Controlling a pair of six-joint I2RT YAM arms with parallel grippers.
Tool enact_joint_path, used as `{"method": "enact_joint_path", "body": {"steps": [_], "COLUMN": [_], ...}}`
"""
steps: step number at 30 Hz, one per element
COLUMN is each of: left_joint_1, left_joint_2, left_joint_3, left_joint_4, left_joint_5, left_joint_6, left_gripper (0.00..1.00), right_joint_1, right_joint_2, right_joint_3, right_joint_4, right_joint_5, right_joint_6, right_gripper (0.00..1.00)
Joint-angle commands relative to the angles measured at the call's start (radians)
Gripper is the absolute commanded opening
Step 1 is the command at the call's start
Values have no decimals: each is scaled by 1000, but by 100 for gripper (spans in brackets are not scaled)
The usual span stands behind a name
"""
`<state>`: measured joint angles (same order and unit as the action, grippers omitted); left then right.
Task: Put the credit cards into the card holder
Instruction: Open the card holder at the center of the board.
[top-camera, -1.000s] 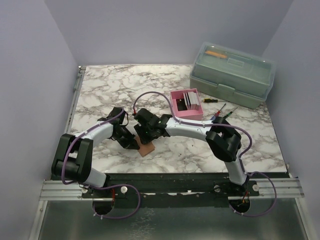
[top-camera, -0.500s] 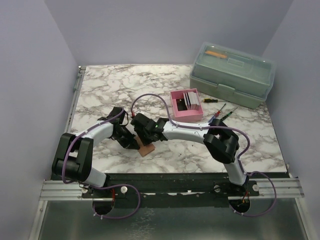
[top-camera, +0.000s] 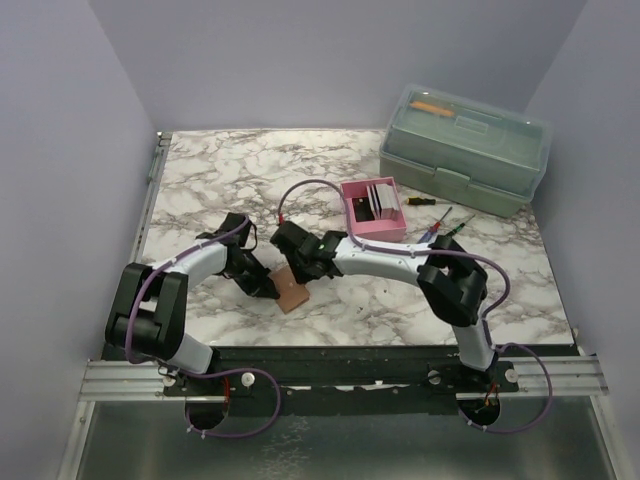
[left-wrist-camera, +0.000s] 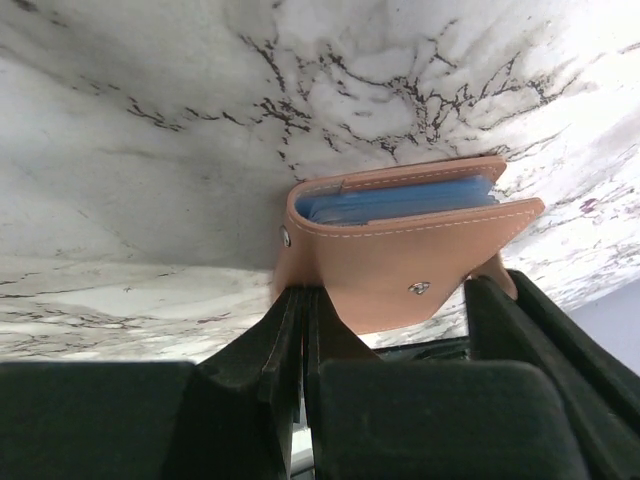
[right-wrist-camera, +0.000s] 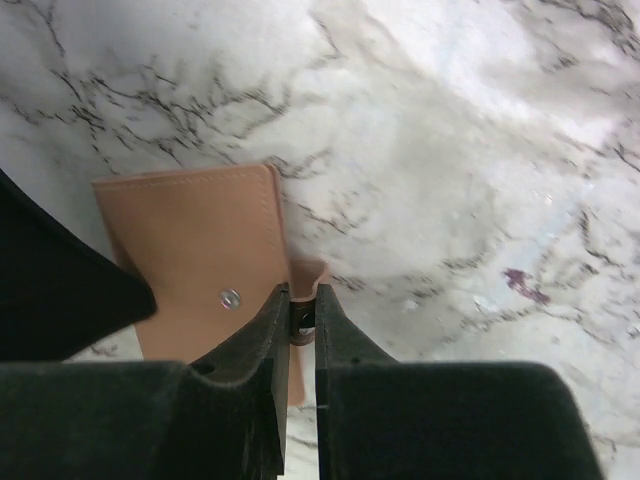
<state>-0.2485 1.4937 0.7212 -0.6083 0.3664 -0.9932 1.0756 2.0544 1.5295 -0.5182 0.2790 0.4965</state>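
The reddish-brown leather folding card holder (top-camera: 291, 292) lies near the worktop's (top-camera: 400, 310) near edge, left of centre, with clear blue plastic sleeves inside. The left tool (left-wrist-camera: 304, 312) pinches its lower flap as an anchor. The right tool (right-wrist-camera: 302, 305) pinches its snap tab, likely for opening.

The left arm (top-camera: 190, 265) reaches up and inward from its base at the near left, its wrist bent so the left hand (top-camera: 262, 284) points down at the tabletop. Its fingers are pressed nearly together on the left edge of the card holder (top-camera: 291, 295). The right arm (top-camera: 385, 260) folds at a raised elbow and stretches low to the left, bringing the right hand (top-camera: 296, 262) just beside the left one. Its fingers (right-wrist-camera: 335, 335) stand a thin slit apart and seem to pinch the holder's small strap.
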Motion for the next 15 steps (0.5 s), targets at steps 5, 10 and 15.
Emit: {"method": "enact_joint_path", "body": {"steps": [5, 10, 15], "left_joint_1": [-13, -13, -13], "left_joint_2": [46, -75, -162], "left_joint_3": [47, 91, 109], "left_joint_4": [51, 50, 21], "left_joint_5": [-47, -41, -11], "left_joint_6": [174, 173, 133], "left_gripper": [29, 57, 69], "right_joint_1": [-169, -198, -204], "right_joint_2": [-251, -292, -277], "right_joint_3": [-194, -147, -123], "right_joint_4": [125, 88, 73], "right_joint_5": [-462, -526, -543], "right_joint_6": [85, 81, 82], "right_gripper": [0, 0, 0]}}
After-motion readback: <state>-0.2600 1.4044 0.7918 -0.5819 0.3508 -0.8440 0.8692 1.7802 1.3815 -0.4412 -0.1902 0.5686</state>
